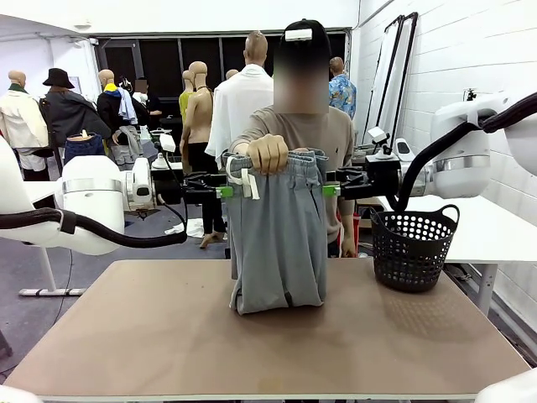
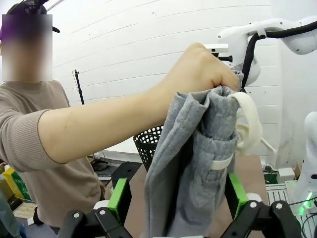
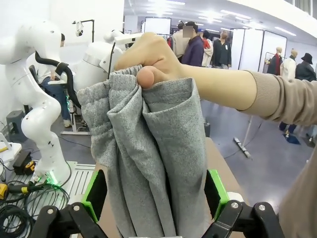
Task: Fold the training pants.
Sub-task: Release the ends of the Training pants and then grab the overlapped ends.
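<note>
At waistband height, your jaws both gape empty, each straddling one edge of the vertically hanging training pants [image 1: 278,243].

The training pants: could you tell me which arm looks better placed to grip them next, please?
Probably right, marginally. Both open grippers straddle the training pants the hand holds, but the right gripper frames plain fabric, while the drawstring dangles by the left gripper.

Light grey training pants [image 1: 278,243], waistband bunched uppermost, white drawstring [image 1: 246,179] loose, legs down onto table [image 1: 126,336].
</note>
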Robot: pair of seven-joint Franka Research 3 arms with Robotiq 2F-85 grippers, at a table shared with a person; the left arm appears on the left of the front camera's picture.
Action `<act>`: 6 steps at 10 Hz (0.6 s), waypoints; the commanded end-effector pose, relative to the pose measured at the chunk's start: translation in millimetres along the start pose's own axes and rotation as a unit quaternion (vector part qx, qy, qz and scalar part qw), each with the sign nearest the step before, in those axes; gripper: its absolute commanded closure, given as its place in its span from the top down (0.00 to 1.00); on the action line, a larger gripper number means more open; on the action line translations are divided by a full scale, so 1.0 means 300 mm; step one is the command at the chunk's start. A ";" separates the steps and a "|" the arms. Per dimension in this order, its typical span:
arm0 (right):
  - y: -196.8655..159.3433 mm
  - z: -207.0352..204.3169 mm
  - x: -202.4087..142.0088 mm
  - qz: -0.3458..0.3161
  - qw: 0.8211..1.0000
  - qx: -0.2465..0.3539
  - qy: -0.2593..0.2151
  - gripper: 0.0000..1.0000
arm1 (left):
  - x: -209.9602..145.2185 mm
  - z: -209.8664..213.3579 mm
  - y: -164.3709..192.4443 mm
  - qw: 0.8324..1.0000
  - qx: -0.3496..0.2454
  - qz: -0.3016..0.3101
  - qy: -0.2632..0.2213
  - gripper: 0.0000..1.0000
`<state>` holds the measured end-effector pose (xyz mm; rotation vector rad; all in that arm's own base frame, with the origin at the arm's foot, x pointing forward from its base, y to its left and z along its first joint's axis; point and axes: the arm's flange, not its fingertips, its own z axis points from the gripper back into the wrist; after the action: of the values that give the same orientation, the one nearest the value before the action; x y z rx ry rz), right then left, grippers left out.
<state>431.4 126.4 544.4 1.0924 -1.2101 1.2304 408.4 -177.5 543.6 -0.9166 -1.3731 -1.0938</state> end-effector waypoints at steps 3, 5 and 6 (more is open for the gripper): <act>0.021 -0.028 0.002 -0.019 1.000 0.014 -0.013 1.00 | -0.011 -0.035 0.007 1.000 0.008 0.007 -0.002 1.00; 0.024 -0.035 -0.003 -0.019 1.000 0.017 -0.016 1.00 | -0.016 -0.048 0.009 1.000 0.007 0.006 0.001 1.00; 0.022 -0.043 -0.008 -0.019 0.999 0.020 -0.017 1.00 | -0.016 -0.056 0.011 1.000 0.006 0.006 0.001 1.00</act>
<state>428.0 134.8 543.8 1.1271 -1.1895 1.2404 411.5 -183.9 537.6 -0.9220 -1.3545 -1.0958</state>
